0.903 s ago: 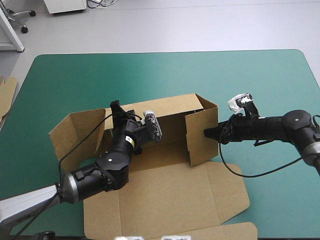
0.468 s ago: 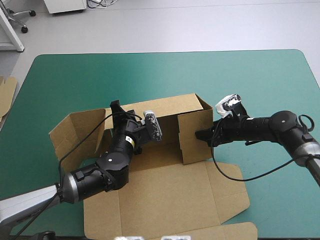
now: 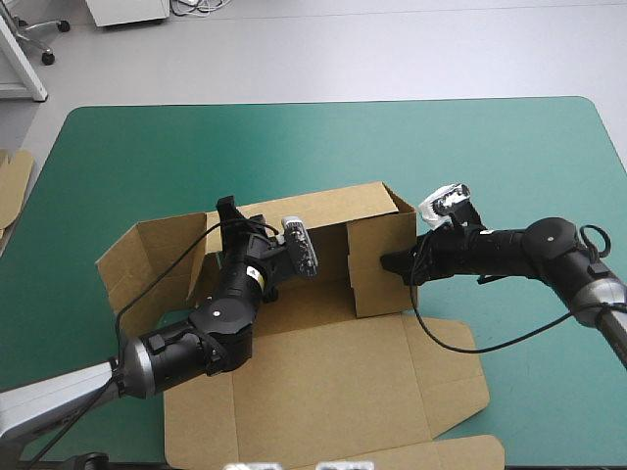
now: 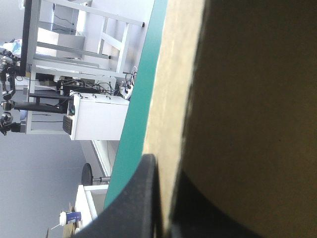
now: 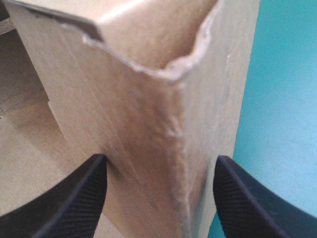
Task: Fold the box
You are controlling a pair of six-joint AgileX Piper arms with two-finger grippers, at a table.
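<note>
- Table (image 3: 490, 147), teal-green cover: carries the box between its middle and near edge.
- Box (image 3: 323, 377), brown: lid panel flat toward the near edge, back wall upright, right side flap turned inward.
- Left gripper (image 3: 231, 211): black fingers clamped on the back wall's top edge.
- Right gripper (image 3: 390, 262): fingers spread apart, the side flap's corner between them.
- Spare board (image 3: 12, 186): at the table's left edge.

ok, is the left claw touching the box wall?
Touching. Left wrist view: a raised wall of the box runs between the two black fingers of the left claw, which are all but shut on it, no gap showing.
</note>
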